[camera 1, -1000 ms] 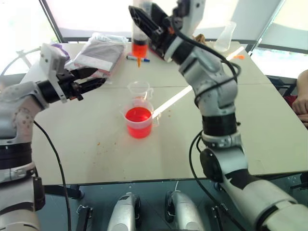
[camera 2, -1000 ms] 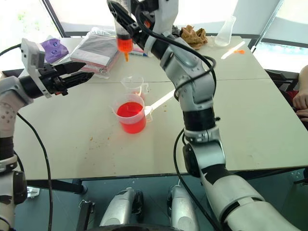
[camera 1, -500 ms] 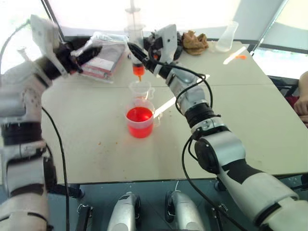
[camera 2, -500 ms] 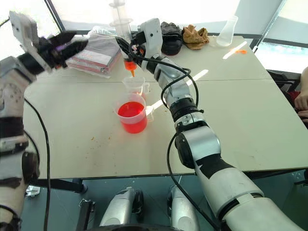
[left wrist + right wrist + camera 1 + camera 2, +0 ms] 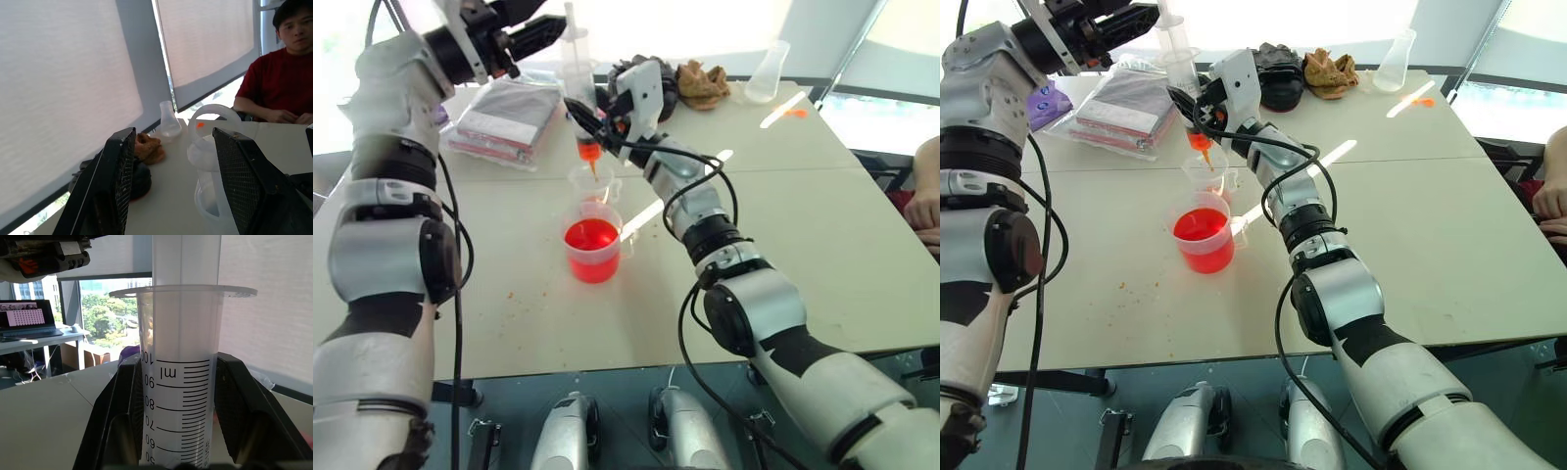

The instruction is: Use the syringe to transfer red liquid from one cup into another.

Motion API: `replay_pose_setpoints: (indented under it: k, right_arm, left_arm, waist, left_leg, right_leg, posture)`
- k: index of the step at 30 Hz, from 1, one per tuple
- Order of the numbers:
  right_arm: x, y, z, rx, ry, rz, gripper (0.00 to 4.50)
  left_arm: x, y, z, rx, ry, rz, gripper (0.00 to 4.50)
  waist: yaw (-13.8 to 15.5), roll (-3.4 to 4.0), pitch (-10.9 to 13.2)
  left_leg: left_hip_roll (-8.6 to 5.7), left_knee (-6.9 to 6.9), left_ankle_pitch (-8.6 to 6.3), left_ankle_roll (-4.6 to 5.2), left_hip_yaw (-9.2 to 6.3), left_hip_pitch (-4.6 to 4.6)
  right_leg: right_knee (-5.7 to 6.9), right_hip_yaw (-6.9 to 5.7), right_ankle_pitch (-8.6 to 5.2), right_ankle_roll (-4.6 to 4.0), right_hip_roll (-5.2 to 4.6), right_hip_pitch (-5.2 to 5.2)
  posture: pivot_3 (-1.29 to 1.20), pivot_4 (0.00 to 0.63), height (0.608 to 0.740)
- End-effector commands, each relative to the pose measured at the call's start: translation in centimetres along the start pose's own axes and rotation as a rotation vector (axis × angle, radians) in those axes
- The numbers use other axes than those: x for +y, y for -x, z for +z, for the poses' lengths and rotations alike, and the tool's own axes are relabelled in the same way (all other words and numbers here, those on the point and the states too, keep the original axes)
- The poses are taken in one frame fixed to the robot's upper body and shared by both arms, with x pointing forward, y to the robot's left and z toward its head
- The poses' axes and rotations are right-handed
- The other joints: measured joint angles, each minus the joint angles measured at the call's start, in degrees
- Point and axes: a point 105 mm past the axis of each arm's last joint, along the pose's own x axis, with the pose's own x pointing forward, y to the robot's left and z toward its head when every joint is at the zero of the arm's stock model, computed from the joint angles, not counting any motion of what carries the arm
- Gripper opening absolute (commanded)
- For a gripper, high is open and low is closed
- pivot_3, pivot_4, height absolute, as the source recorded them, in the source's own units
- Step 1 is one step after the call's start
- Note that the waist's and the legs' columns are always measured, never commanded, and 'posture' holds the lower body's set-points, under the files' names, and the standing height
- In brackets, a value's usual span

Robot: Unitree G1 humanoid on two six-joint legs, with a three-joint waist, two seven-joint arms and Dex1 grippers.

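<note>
My right gripper (image 5: 588, 115) is shut on the barrel of the syringe (image 5: 181, 382), holding it upright. Red liquid (image 5: 590, 149) fills the barrel's lower end, and its orange tip hangs just over the smaller clear cup (image 5: 593, 183). In front of that stands the wider cup (image 5: 593, 251), half full of red liquid. High up, my left gripper (image 5: 173, 137) is open, and the white plunger head (image 5: 211, 120) shows between its fingers (image 5: 117, 186). Whether they touch it I cannot tell.
A plastic bag of packets (image 5: 505, 110) lies at the back left. A clear flask (image 5: 767, 74), a brown cloth (image 5: 703, 84) and a dark bundle (image 5: 1278, 78) sit along the far edge. A person in a red shirt (image 5: 286, 85) sits at the table's right side.
My left arm has risen and swung right, bringing its gripper up to the plunger head. The right gripper lowered the syringe toward the smaller cup, then held almost still.
</note>
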Motion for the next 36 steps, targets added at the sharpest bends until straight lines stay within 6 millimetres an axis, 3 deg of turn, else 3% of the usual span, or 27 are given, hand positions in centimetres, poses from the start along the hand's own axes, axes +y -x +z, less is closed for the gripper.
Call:
replay_pose_setpoints:
  k: [1, 6, 13, 36]
  right_arm:
    - [1.1, -0.8, 2.1, -0.075, 0.077, 0.044, 1.46]
    - [1.7, -1.0, 1.8, -0.072, 0.102, 0.067, 1.46]
    - [2.2, -1.6, 2.8, -0.11, 0.084, 0.067, 1.46]
    - [2.3, -1.4, 3.8, -0.138, 0.072, 0.089, 1.46]
  left_arm:
    - [-0.6, -0.8, 0.1, 0.035, -0.06, -0.046, 2.58]
    - [-1.5, -0.7, -0.8, 0.107, -0.057, -0.135, 2.58]
    - [-2.5, -0.1, -2.8, 0.214, -0.069, -0.231, 2.58]
    - [-2.6, 0.8, -6.2, 0.307, -0.078, -0.206, 2.58]
  waist:
    - [-0.1, 0.0, 0.0]
    - [-0.4, -0.01, 0.0]
    - [-0.4, 0.0, 0.0]
    - [-0.4, 0.0, 0.0]
  left_leg:
    - [0.0, 0.0, 0.0, 0.0, -0.01, 0.0]
    - [0.0, 0.0, -0.02, 0.04, -0.05, -0.01]
    - [0.0, 0.0, -0.05, 0.09, -0.09, 0.01]
    - [0.01, 0.0, -0.05, 0.09, -0.14, 0.0]
  right_leg:
    - [0.0, 0.0, 0.0, 0.0, 0.0, 0.0]
    - [0.02, 0.0, 0.0, 0.0, 0.0, 0.0]
    - [0.03, 0.01, -0.01, 0.01, 0.0, 0.0]
    - [0.04, 0.02, -0.01, 0.01, -0.01, 0.0]
  posture:
    - [0.0, 0.15, 0.74]
    - [0.0, 0.15, 0.74]
    - [0.0, 0.15, 0.74]
    - [0.0, 0.15, 0.74]
